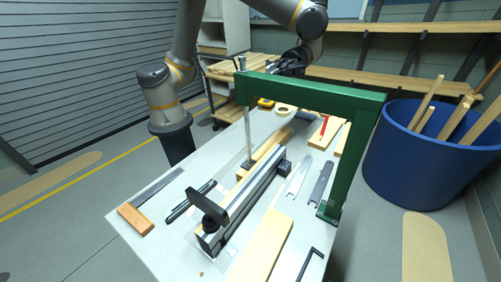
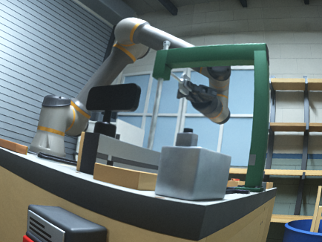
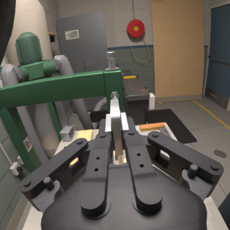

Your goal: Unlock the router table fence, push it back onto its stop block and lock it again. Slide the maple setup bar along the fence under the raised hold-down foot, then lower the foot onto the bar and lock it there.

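Note:
The maple setup bar lies along the far side of the fence, partly hidden behind it. The hold-down foot sits low on the bar at the bottom of its steel rod. The rod passes through the green frame. I grip the frame's small metal lock lever in my closed gripper, up behind the frame's top beam. The fence's black lock handle stands at its near end. The stop block sits against the fence's far end.
A blue bin of wood offcuts stands right of the table. Two flat wrenches, a plank, a square, tape roll and boards lie around the fence. A grey block sits at the table edge.

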